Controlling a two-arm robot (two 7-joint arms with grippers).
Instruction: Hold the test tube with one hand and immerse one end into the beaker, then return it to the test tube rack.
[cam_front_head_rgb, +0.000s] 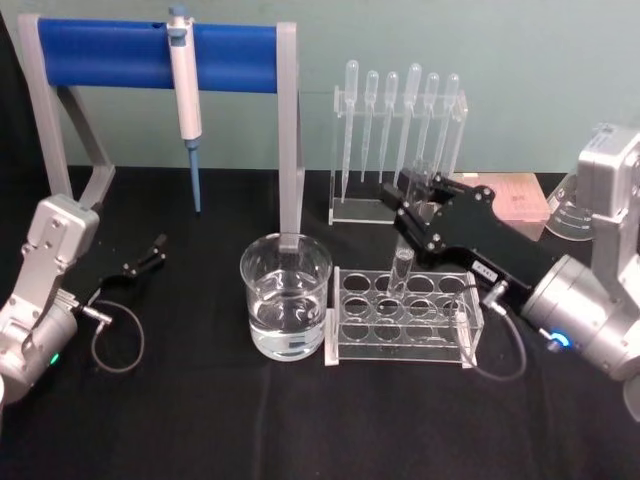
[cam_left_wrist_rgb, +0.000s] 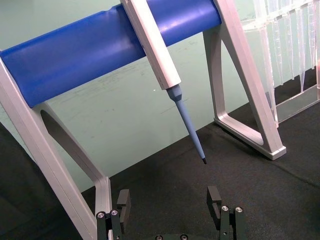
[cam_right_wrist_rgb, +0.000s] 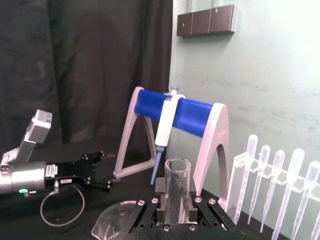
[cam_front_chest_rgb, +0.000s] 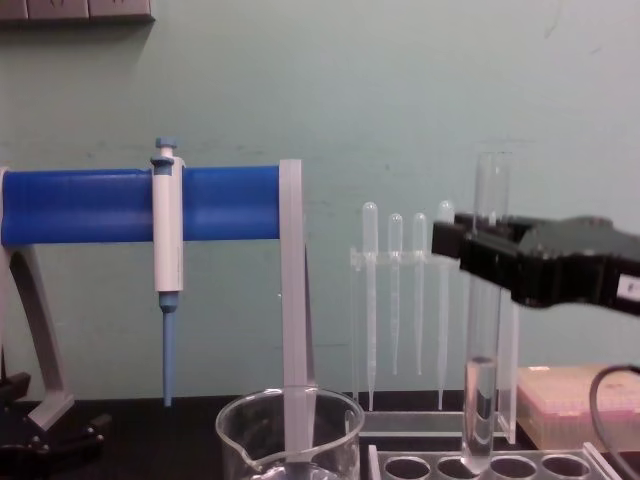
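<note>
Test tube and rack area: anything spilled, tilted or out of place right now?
Nothing stands out. The right gripper holds the test tube upright over the rack; the beaker stands upright with no spill visible.

Blocky black right pincer (cam_front_head_rgb: 420, 196) with small silver screws and a white number label near its base, mounted on a silver cylindrical wrist lit by a blue ring, topped by a grey angular arm link. Slim black left pincer (cam_front_head_rgb: 152, 251) on a matching silver wrist with a green light. Thin grey cable looped beside each wrist. Silver screw heads along both pincers' finger mounts.
</note>
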